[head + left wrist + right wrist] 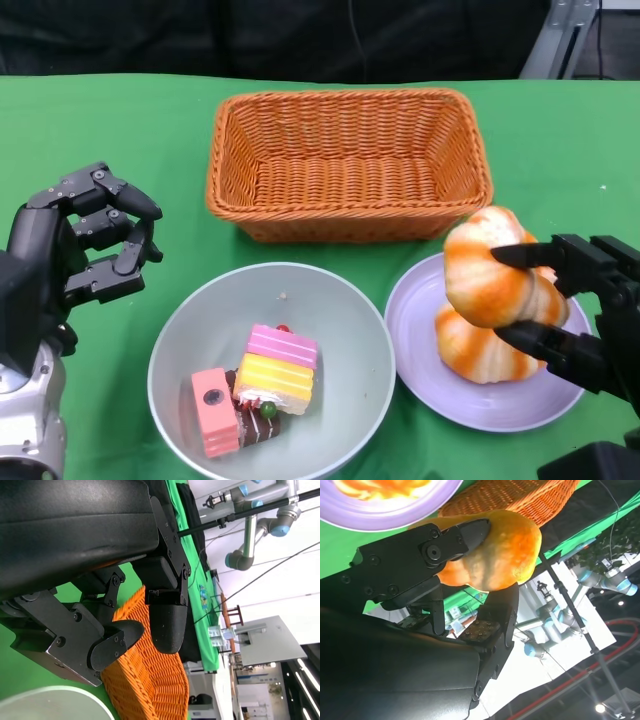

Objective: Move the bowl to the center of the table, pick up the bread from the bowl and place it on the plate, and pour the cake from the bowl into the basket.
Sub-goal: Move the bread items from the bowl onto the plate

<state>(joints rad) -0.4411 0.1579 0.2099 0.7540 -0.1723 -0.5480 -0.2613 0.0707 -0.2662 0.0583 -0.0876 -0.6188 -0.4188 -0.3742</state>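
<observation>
A grey bowl (175,340) sits at the table's front middle and holds several pieces of cake (265,385), pink, yellow and chocolate. My right hand (580,320) grips an orange-and-white bread (490,268) just above the lilac plate (420,310), where a second bread (480,355) lies. The right wrist view shows that bread (505,550) clamped between the fingers (465,535), with the plate (385,515) beyond. My left hand (85,250) hovers left of the bowl, fingers half curled and holding nothing.
A wicker basket (348,165) stands behind the bowl and plate; no object shows inside it. It also fills part of the left wrist view as the basket (145,680). Green cloth covers the table (560,130).
</observation>
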